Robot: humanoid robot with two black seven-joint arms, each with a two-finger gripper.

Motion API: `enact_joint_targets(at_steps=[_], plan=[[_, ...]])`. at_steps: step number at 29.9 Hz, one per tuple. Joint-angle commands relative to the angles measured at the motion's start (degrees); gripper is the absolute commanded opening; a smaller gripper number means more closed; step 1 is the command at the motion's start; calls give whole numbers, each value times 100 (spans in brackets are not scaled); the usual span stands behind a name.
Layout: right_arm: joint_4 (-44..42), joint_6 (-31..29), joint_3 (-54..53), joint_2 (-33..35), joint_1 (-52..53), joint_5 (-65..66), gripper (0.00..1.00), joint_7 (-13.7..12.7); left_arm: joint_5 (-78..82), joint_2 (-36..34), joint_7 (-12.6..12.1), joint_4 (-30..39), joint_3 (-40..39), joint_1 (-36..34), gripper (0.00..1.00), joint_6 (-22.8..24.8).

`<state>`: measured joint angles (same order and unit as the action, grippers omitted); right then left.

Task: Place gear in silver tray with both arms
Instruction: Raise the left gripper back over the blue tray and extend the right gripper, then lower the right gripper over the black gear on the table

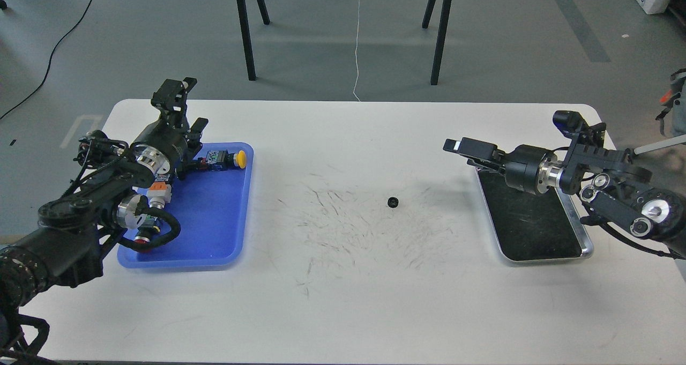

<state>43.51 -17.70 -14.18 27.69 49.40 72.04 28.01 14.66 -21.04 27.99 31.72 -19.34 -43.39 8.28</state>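
Observation:
A small black gear [392, 201] lies on the white table, near the middle. The silver tray [585, 243] sits at the right, with a dark scratched bottom. My right gripper [462, 148] points left over the tray's far left corner, some way right of the gear. Its fingers overlap in this view, so I cannot tell if it is open. It covers part of the tray's bottom. My left gripper [185, 107] is open and empty above the far edge of the blue tray, far left of the gear.
A blue plastic tray [236, 247] at the left holds a yellow-capped button part [231, 158] and a red-capped one [140, 240], partly hidden by my left arm. Black scuff marks cover the table's middle. Stand legs are on the floor behind the table.

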Motion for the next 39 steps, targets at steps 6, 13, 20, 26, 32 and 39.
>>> enact_joint_targets(at_steps=[6, 13, 20, 26, 32, 39], plan=[[8, 547, 1127, -80, 587, 566, 99, -1, -34, -14, 1, 1, -79, 243, 100, 60], [-88, 706, 1480, -386, 808, 592, 99, -1, -34, -14, 1, 1, -79, 270, 100, 60], [-133, 715, 2384, -685, 1282, 776, 98, -1, -42, -5, 1, 1, -87, 279, 100, 60], [-150, 724, 2473, -1125, 1397, 925, 99, -1, -34, -14, 1, 44, -87, 314, 100, 77], [-141, 715, 2490, -1424, 1423, 1216, 98, -1, -25, -31, 1, 62, -87, 393, 100, 253], [-159, 715, 2842, -1600, 1458, 1216, 95, -1, 10, -93, 1, 62, -96, 384, 100, 297]])
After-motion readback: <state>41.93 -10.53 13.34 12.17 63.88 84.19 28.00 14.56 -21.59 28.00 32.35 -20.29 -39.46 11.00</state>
